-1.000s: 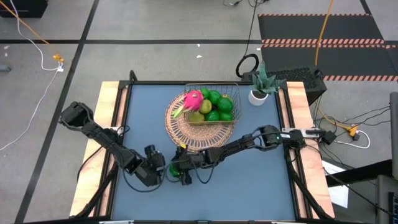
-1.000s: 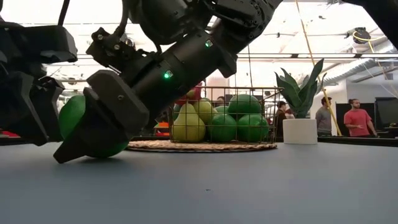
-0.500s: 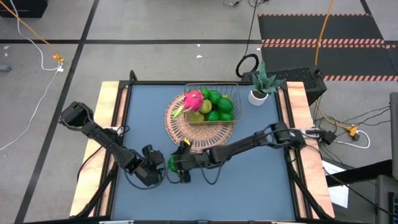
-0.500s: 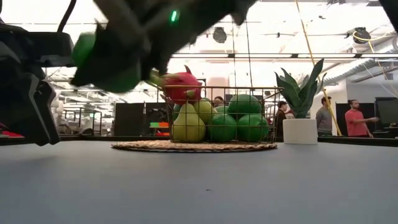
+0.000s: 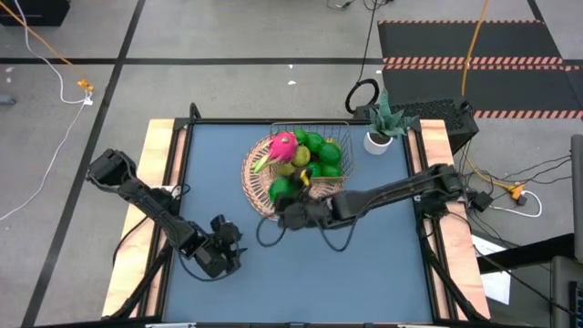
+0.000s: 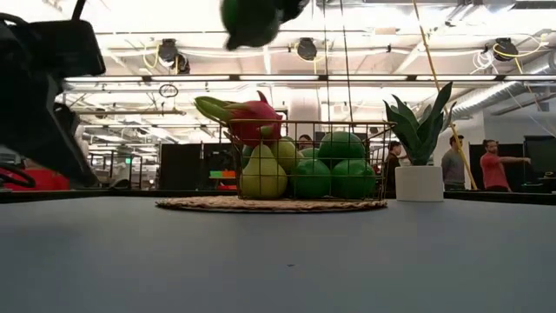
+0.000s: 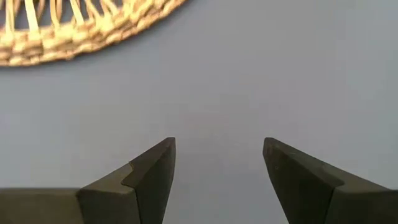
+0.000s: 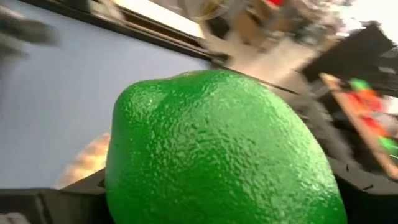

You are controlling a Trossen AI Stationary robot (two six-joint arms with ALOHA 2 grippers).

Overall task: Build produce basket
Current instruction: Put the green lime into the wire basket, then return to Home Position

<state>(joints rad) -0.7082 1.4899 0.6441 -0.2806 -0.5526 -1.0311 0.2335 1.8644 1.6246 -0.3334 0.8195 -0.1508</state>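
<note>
My right gripper [image 5: 283, 195] is shut on a green lime [image 5: 281, 189] and holds it high over the near left part of the woven mat [image 5: 260, 202], just short of the wire basket [image 5: 343, 138]. In the low view the lime [image 6: 250, 21] hangs at the top of the picture, above the basket [image 6: 383, 155]. The basket rests on the mat and holds a pink dragon fruit [image 5: 283, 146], limes [image 5: 328, 153] and pears [image 6: 262, 176]. My left gripper [image 5: 230, 240] stands open over bare table near the front left, nothing between its fingers [image 7: 152, 168]. My right gripper pinches the lime's two sides [image 8: 124, 186] between its two fingers [image 8: 62, 196], which show only at the lime's lower edges in the right wrist view. The gripper comes from the table's right side, slanting slightly down. The lime is lifted clear of the table and the mat.
A potted green plant [image 5: 381, 125] in a white pot stands at the far right corner. Blue table [image 5: 364, 264] lies open in front of the mat. Beyond the table, people [image 6: 501, 163] stand in the room.
My right gripper has risen from the table beside my left gripper, carrying the lime up and toward the far edge, to above the mat's near part. It has tipped from pointing steeply down to nearly level. The lime left the table and hangs clear.
</note>
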